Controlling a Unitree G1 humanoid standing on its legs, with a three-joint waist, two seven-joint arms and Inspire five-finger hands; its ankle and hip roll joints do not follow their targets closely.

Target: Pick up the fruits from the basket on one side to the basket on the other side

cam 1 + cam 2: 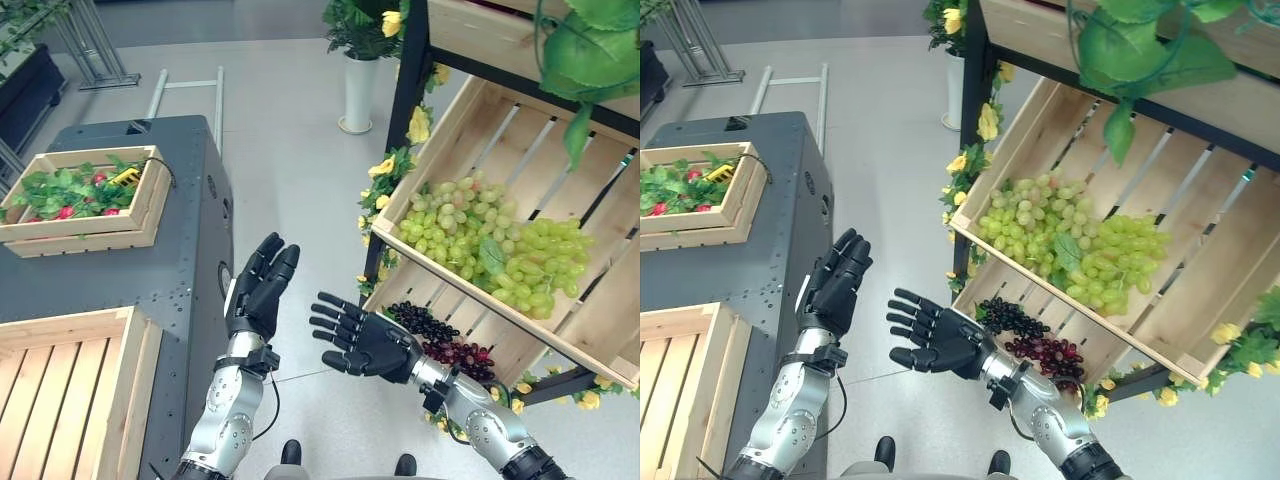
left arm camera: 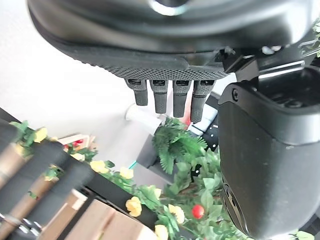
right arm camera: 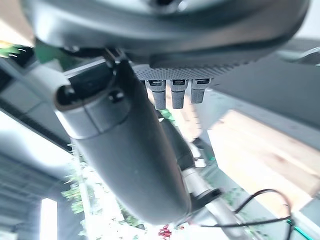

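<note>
A dark grey tabletop stands on pale floor. Green grapes and dark grapes lie in tilted crates. Left robot hand and right robot hand hover between, fingers straight, empty.

– What carries things on my left?
– A dark grey metal cabinet, bearing a small leaf-filled wooden crate and an empty slatted wooden crate.
– And right?
– A black-framed shelf holding a tilted wooden crate.
</note>
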